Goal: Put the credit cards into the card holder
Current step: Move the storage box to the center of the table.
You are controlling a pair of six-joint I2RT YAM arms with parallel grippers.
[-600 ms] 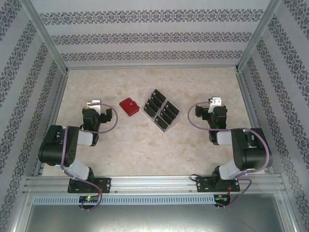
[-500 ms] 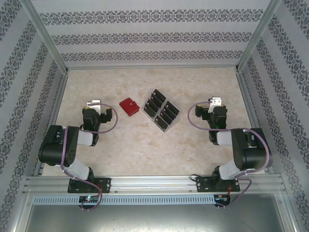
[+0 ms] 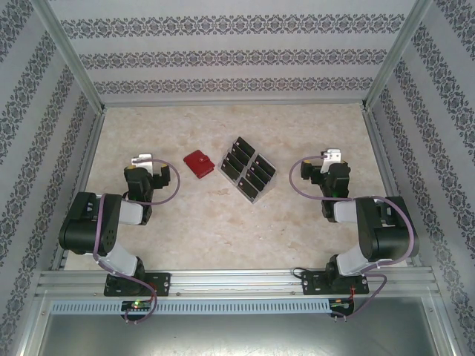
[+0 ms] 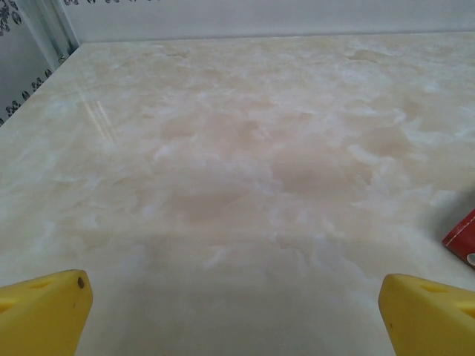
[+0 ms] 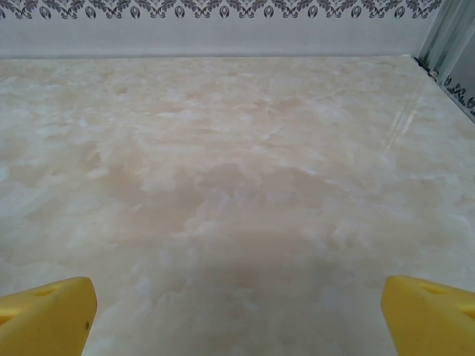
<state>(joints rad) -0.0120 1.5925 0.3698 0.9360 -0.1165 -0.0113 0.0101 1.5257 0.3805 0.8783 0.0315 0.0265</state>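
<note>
Top external view: the card holder [image 3: 198,162] lies closed and flat on the table [image 3: 193,222], left of centre. It is rectangular and sits turned diagonally, its long axis running from upper left to lower right. Which way its snap tab faces is too small to tell.

Just beside it on the right, apart from it, stands a clear slotted rack [image 3: 256,194]. The rack is also turned diagonally to the table edges. The credit cards [image 3: 247,176] stand in it in two side-by-side rows, showing as dark rectangles. Their markings cannot be read.

The left gripper [image 3: 142,160] rests left of the card holder, near but not touching it. The right gripper [image 3: 331,156] rests well to the right of the rack. Both arms are folded back close to their bases.

Left wrist view: the yellow fingertips [image 4: 44,311] stand at the two lower corners, jaws spread wide, with bare table surface between them. A red corner of the card holder [image 4: 464,236] enters at the right edge, ahead of the right-hand fingertip.

Right wrist view: the yellow fingertips [image 5: 46,315] stand equally far apart, jaws wide and holding nothing, with bare table surface running to the patterned back wall [image 5: 223,22].
</note>
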